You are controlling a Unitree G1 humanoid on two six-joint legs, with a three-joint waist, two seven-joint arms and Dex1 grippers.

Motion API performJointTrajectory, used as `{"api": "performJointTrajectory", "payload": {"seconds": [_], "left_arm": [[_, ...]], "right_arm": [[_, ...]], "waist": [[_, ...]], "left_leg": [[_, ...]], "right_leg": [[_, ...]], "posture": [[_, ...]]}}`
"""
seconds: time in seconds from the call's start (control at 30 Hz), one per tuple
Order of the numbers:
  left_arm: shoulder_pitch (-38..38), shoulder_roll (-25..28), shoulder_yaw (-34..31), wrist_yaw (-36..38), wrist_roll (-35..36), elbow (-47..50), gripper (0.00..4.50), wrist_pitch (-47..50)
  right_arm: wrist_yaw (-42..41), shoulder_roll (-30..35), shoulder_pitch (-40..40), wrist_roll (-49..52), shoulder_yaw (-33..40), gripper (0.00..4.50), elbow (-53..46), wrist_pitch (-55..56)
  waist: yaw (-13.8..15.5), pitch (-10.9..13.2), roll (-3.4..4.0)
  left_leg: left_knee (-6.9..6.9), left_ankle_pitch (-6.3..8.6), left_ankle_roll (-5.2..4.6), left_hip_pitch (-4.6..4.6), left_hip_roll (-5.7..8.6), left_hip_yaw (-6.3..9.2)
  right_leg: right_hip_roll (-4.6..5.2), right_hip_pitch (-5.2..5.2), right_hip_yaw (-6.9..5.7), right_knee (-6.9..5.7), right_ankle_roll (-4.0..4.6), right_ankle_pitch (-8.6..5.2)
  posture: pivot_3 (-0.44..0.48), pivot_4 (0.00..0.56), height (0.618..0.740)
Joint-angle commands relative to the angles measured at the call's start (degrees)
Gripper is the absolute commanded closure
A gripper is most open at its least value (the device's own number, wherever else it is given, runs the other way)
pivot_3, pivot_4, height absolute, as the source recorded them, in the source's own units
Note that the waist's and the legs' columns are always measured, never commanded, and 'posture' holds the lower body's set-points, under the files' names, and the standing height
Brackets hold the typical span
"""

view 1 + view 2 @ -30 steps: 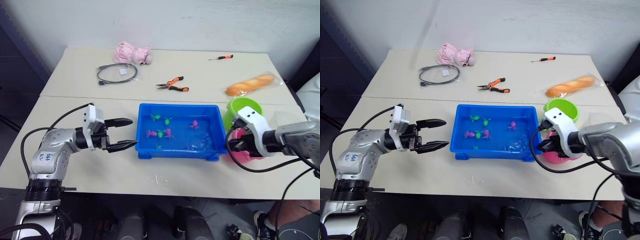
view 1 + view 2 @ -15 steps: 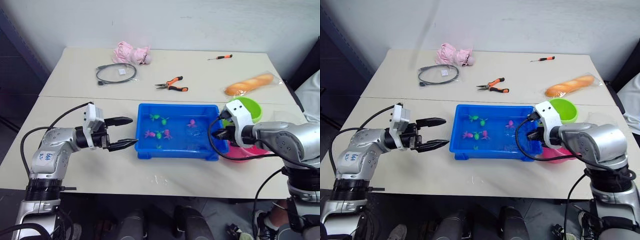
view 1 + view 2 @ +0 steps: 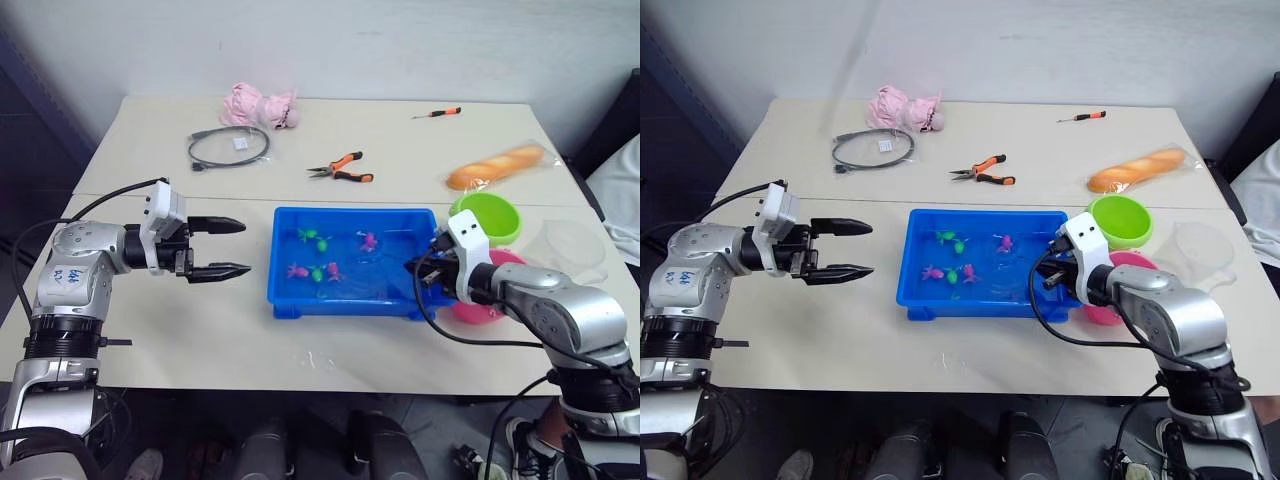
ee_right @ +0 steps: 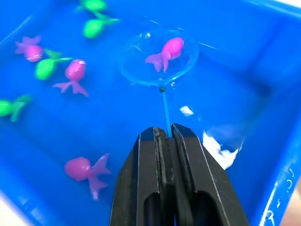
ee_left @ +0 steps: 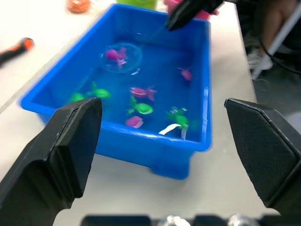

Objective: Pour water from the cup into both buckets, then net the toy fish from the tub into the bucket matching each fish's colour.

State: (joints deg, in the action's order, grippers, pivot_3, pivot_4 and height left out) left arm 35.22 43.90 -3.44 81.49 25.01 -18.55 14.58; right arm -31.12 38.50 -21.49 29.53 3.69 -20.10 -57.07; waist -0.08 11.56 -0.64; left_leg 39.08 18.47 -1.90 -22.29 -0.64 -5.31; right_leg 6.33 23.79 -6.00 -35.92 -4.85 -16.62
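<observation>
Left of the tub [image 3: 290,300], the left gripper [image 3: 232,248] hovers above the table with its fingers spread wide. In the tub, the net [image 4: 157,59] rings a pink fish [image 4: 167,50]; the right gripper [image 4: 164,133] at the tub's right end pinches the net's handle.

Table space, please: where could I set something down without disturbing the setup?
The table is bare along its near edge in front of the tub, and between the cable and the left gripper. It is crowded on the right, around the green bucket, pink bucket and cup.
</observation>
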Motion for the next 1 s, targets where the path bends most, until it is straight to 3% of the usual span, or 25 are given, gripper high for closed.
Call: {"api": "performJointTrajectory", "payload": {"seconds": [0.03,0.17,0.5,0.83,1.0], "left_arm": [[-0.7,0.6,-0.7,1.6,2.6,4.9,0.04,2.2],[-1.1,-1.5,-0.9,-0.5,4.9,9.5,0.04,5.8],[1.0,-7.0,1.4,-2.8,8.1,15.9,0.04,12.2],[3.0,-9.8,3.2,-1.4,7.4,12.6,0.04,11.6],[4.8,-12.4,4.7,-0.8,6.3,9.1,0.04,9.6]], "right_arm": [[-6.4,3.9,3.2,1.7,4.6,4.50,-6.3,6.5],[-9.8,6.9,10.1,3.9,9.8,4.50,-11.3,8.8],[-10.1,4.4,25.3,9.9,24.2,4.50,-17.4,11.5],[-10.0,0.6,40.4,15.7,46.4,4.50,-23.4,15.8],[-14.2,0.4,50.3,10.2,54.8,4.50,-20.4,22.2]], "waist": [[0.1,0.0,0.00],[0.4,0.0,-0.01],[0.8,0.0,-0.01],[1.6,0.0,-0.01],[1.6,0.0,0.00]], "left_leg": [[0.01,0.00,-0.01,0.00,0.00,-0.01],[0.02,0.04,-0.06,0.00,0.01,0.10],[0.04,0.03,-0.06,0.12,0.00,0.06],[0.05,0.03,-0.07,0.15,0.05,0.06],[0.05,0.04,-0.10,0.19,0.06,0.06]], "right_leg": [[0.00,0.00,0.00,0.00,-0.01,0.00],[0.04,-0.09,0.11,0.06,-0.02,0.01],[0.02,-0.18,0.18,0.04,-0.05,0.03],[-0.03,-0.23,0.18,0.06,-0.08,0.04],[-0.04,-0.27,0.21,0.08,-0.10,0.05]], "posture": [[0.000,0.150,0.740],[0.000,0.150,0.740],[0.000,0.150,0.740],[0.000,0.150,0.740],[0.000,0.150,0.740]]}}
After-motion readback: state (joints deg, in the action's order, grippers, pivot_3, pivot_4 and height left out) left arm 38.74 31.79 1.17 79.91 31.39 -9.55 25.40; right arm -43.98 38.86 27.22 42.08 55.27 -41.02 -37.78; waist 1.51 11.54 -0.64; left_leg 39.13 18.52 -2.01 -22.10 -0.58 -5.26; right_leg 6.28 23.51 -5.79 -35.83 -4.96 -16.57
